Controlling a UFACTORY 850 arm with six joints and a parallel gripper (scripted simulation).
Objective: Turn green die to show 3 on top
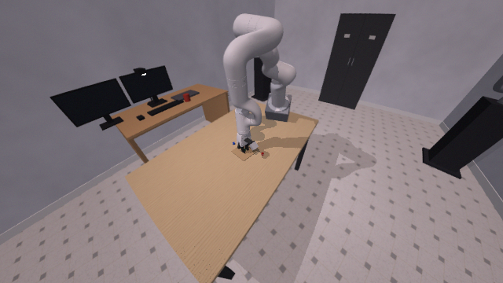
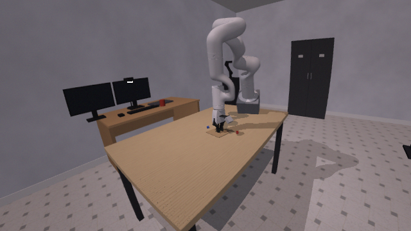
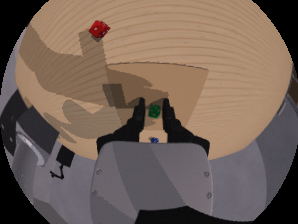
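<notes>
The green die [image 3: 154,110] lies on the brown mat [image 3: 169,90], near the mat's edge farthest from the camera in the wrist view. My gripper [image 3: 153,105] points straight down over the mat [image 1: 244,154], and its two dark fingers stand on either side of the green die. A little room shows on each side of the die, so the fingers are partly open and do not clamp it. I cannot read its top face. In the top and exterior views the fingers [image 2: 219,130] hide the die.
A red die [image 3: 99,28] lies on the table off the mat, also in the top and exterior views [image 1: 262,153] [image 2: 237,131]. A blue die [image 1: 233,143] [image 2: 207,127] lies off the mat on the other side. The arm's base [image 1: 277,112] stands at the table's far end.
</notes>
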